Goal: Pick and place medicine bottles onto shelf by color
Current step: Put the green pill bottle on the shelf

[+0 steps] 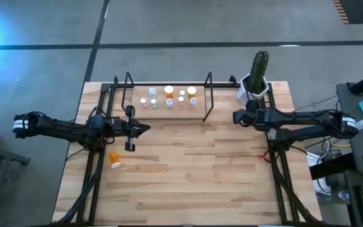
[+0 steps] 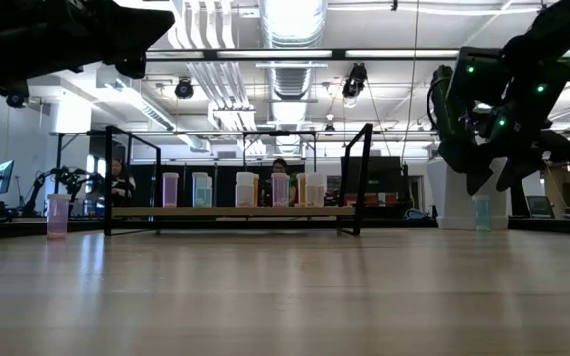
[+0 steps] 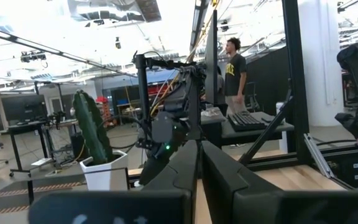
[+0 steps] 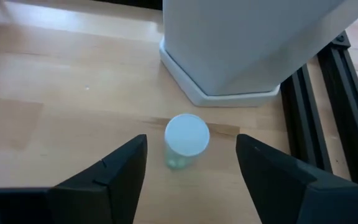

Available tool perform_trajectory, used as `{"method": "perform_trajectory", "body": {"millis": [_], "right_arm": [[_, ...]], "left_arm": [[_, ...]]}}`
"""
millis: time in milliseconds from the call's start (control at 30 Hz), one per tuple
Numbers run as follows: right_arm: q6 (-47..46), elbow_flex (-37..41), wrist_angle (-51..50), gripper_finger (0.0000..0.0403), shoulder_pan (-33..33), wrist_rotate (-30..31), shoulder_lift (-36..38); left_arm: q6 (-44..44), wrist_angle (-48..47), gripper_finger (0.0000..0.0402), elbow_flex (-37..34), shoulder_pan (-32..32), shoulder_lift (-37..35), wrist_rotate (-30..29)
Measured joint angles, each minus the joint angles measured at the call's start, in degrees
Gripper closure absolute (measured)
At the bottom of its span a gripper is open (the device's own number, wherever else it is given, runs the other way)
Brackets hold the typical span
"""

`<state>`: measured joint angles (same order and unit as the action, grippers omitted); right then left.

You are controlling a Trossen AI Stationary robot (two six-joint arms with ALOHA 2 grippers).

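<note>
Right gripper (image 4: 191, 163): we see its jaws spread wide, empty, above a small white-capped greenish pill bottle (image 4: 186, 141) beside the white hexagonal pot (image 4: 253, 43).
Left gripper (image 1: 145, 128): we see fingers closed, empty.

Both arms are dark, near black, built of slim tube links joined by thicker rounded joints. The left arm (image 1: 62, 126) wears a white band with dark marks at its outer end, far from the cactus pot (image 1: 255, 88); the right arm (image 1: 301, 123), next to the pot, carries a similar white band. Small green lights glow on the right arm's wrist housing. The right gripper (image 4: 191, 163) has two flat, matte black, wedge-shaped fingers (image 4: 114, 171). The left gripper (image 1: 140, 128) ends in thin dark fingers.
</note>
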<state>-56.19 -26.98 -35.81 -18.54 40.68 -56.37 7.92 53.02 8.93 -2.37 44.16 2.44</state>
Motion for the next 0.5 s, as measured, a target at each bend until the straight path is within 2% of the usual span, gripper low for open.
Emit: {"method": "perform_trajectory", "body": {"millis": [500], "right_arm": [[3.49,0.20,6.79,0.0177,-2.57,-0.19,-6.87]], "left_arm": [[0.00,0.03,0.0399,0.00,0.00,-0.02,0.00]]}}
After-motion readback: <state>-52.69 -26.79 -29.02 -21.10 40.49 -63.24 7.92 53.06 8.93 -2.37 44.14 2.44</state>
